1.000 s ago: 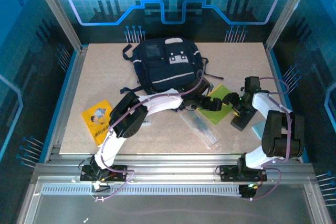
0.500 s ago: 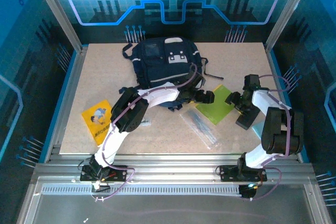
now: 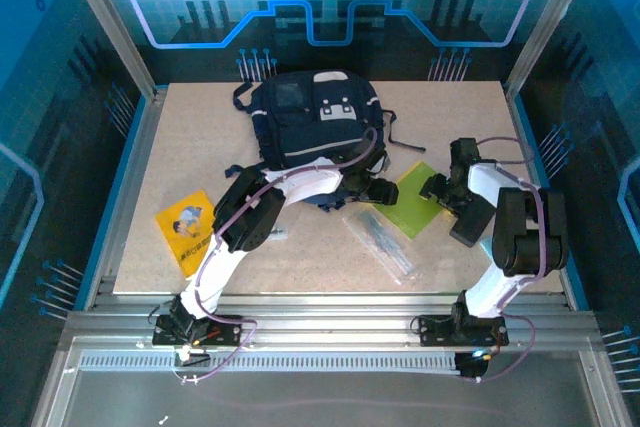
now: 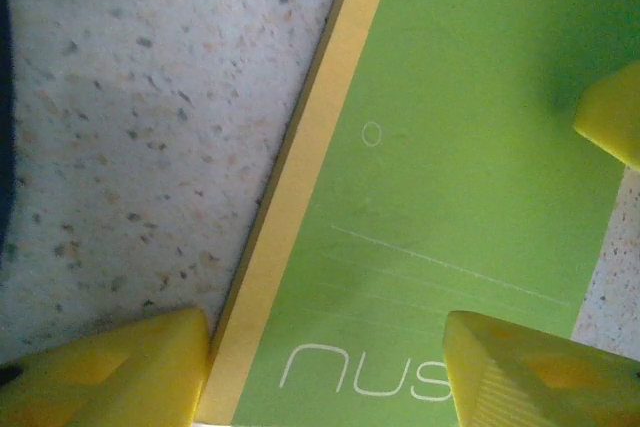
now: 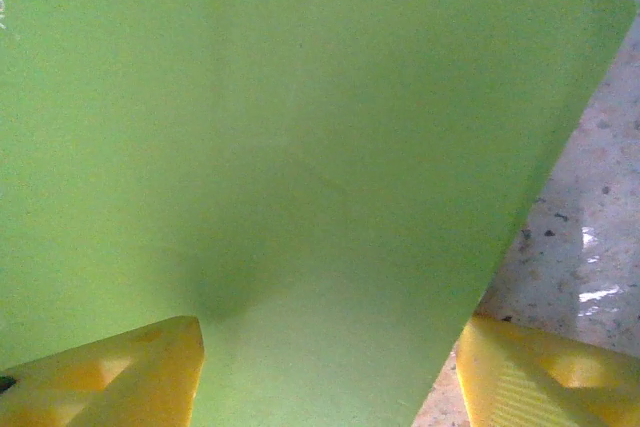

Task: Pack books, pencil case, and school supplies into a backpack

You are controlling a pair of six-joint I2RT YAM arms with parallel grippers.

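1. Pencil case (image 3: 385, 242) lay nearest on the surface (image 3: 460, 107), centre-right. Bright yellow book (image 3: 188, 230) lay well apart at near left.
2. Yellow-green book (image 3: 418, 199) lay flat just beyond the case. Left fingers (image 4: 325, 332) stood partly open astride its spine edge, gripping nothing.
3. Right fingers (image 5: 330, 332) stood likewise apart over the book's right edge, empty.
4. Backpack (image 3: 315, 127) lay farthest, centre.
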